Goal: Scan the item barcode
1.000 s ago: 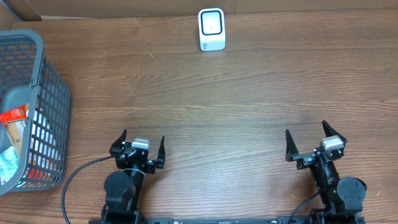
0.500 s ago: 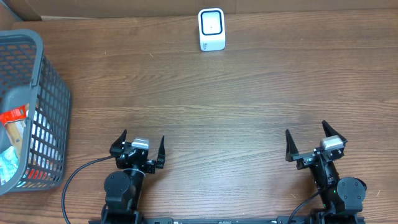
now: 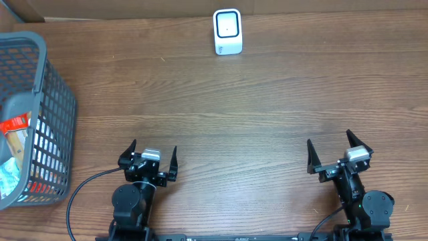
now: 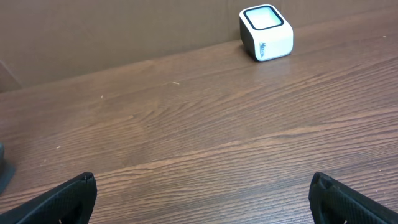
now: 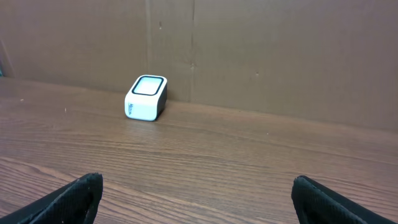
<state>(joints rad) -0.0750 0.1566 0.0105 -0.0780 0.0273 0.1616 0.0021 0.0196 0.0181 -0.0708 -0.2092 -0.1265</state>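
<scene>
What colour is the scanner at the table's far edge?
The scanner is white with a black-rimmed top window, clearest in the left wrist view.

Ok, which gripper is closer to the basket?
The left gripper, on the same side as the grey mesh basket; the right gripper sits across the table, far from it. Both are open and empty.
</scene>
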